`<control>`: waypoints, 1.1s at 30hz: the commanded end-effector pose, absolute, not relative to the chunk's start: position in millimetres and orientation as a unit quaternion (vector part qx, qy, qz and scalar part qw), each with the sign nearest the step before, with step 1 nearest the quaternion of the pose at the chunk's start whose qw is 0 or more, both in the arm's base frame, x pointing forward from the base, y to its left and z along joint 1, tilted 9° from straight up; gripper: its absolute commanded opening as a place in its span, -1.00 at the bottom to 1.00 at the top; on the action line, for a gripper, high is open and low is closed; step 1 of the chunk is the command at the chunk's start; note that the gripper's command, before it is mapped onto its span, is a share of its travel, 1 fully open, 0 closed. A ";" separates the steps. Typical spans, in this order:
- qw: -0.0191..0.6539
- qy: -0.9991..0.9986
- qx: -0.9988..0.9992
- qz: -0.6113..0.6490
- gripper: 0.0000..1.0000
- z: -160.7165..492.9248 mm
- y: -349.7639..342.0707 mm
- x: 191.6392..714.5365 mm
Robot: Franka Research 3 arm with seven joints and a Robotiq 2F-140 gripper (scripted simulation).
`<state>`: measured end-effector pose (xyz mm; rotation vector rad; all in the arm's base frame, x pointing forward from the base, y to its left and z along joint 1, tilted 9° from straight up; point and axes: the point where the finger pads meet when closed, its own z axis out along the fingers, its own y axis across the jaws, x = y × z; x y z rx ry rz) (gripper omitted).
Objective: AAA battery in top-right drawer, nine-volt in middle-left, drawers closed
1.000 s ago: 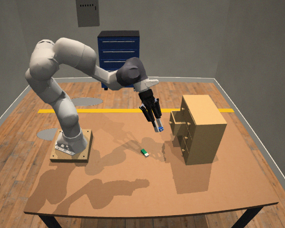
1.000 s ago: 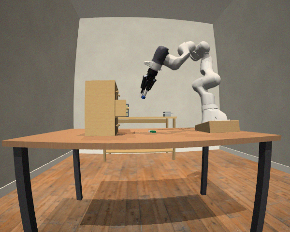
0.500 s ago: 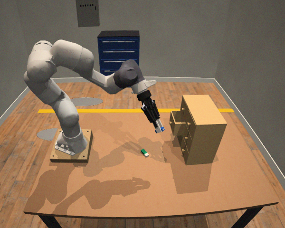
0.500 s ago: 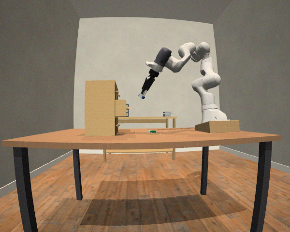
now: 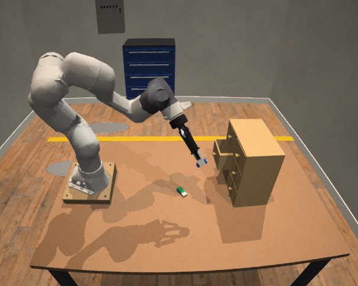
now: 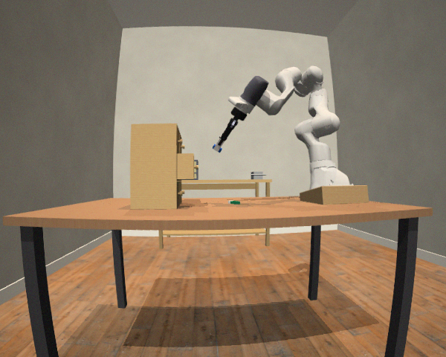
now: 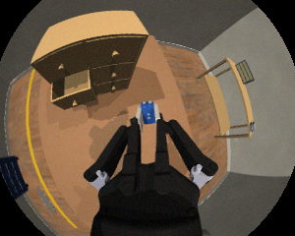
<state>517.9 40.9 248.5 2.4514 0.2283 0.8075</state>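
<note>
Gaping left drawer, middle row

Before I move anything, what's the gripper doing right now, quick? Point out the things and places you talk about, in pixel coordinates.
Gripper [image 5: 201, 162] [image 6: 217, 147] [image 7: 147, 110]: closed on the blue nine-volt battery [image 5: 205, 161] [image 6: 214, 146] [image 7: 147, 116], holding it up in the air outside the open drawer [image 5: 216, 157] [image 6: 185, 166] [image 7: 84, 101].

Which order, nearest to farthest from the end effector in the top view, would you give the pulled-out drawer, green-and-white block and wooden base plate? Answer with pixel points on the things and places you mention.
From the end effector [image 5: 201, 162] [image 6: 217, 148] [image 7: 147, 110]:
1. pulled-out drawer [image 5: 225, 160] [image 6: 185, 166] [image 7: 84, 99], picture right
2. green-and-white block [image 5: 181, 190] [image 6: 235, 202], lower left
3. wooden base plate [image 5: 111, 172] [image 6: 346, 195], far left
</note>
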 end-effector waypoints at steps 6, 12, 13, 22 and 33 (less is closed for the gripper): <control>0.318 0.249 0.873 0.273 -0.73 249.6 46.0 520.3; 0.339 0.323 0.844 0.261 -0.73 248.4 48.7 520.4; 0.339 0.323 0.844 0.261 -0.73 248.4 48.7 520.4; 0.375 0.457 0.771 0.235 -0.73 244.8 56.3 519.2; 0.406 0.571 0.683 0.206 -0.73 240.0 66.5 516.4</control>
